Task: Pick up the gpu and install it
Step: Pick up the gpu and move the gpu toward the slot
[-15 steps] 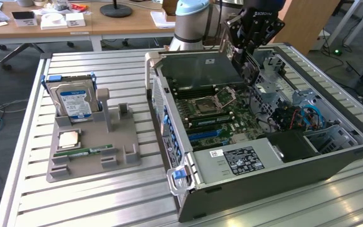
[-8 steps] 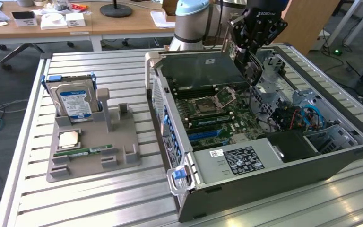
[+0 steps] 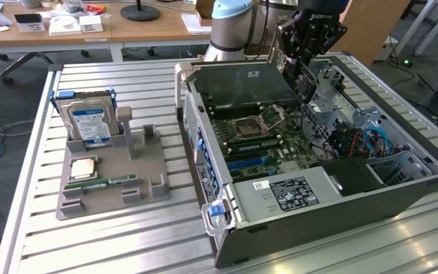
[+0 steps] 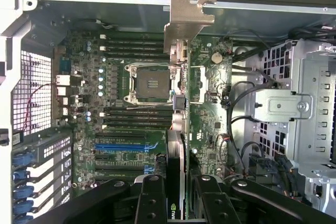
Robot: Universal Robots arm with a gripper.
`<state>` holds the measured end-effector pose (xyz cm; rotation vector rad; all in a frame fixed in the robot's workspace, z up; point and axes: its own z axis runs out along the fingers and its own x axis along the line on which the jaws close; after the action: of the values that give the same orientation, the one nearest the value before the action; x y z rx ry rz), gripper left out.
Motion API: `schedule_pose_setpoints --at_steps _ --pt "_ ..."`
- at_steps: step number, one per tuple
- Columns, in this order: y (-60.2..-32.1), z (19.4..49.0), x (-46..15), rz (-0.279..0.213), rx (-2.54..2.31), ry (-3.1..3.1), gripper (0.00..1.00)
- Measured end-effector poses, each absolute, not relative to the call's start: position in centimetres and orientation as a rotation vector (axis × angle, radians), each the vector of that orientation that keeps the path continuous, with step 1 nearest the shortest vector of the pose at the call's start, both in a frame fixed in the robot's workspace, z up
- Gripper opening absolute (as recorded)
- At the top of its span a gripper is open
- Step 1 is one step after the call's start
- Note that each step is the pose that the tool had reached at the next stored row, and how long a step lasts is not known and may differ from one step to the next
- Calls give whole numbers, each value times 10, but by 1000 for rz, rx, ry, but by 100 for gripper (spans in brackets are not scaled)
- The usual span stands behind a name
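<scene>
In the wrist view the gripper [image 4: 176, 195] sits closest, its black fingers [image 4: 149, 198] drawn narrow onto the thin body of the gpu [image 4: 179, 145]. The card runs up the picture edge-on and ends in its silver bracket [image 4: 187, 17]. The exterior view shows the same hold: the gripper [image 3: 303, 60] hangs over the open computer case [image 3: 318, 217] with the gpu [image 3: 305, 85] upright beneath it, fan end lowest, above the motherboard [image 3: 264, 140] and seated in nothing. Past the card lie the CPU socket [image 4: 149, 83], the RAM slots [image 4: 136, 116] and the blue expansion slot [image 4: 123, 147]. Doing this step well probably means keeping the hold square so the card cannot swing. Its long edge would need to come level and parallel with the slot, bracket toward the rear openings by the blue latches [image 4: 23, 182]. The drive cage [image 4: 289, 106] and black cables [image 4: 236, 95] crowd one side, so the freer room looks to be over the middle of the board. Farther off, on the exterior view's left, the grey holder [image 3: 112, 194] with the hard drive [image 3: 89, 121] stands well apart from the case.
</scene>
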<state>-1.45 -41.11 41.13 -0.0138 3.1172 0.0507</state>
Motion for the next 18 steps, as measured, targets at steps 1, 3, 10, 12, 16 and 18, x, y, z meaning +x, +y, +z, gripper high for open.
schedule_pose_setpoints --at_steps 1,3,10,12,16,18 --pt "-411 411 -14 51 -14 3117 26" --pt "-411 411 -12 51 -14 3117 26" --pt "-411 411 0 51 -14 3117 26" --pt "-411 411 3 51 -14 3117 26" --pt "-411 411 8 50 -13 3117 26" --pt "-411 411 12 51 -14 3117 26"
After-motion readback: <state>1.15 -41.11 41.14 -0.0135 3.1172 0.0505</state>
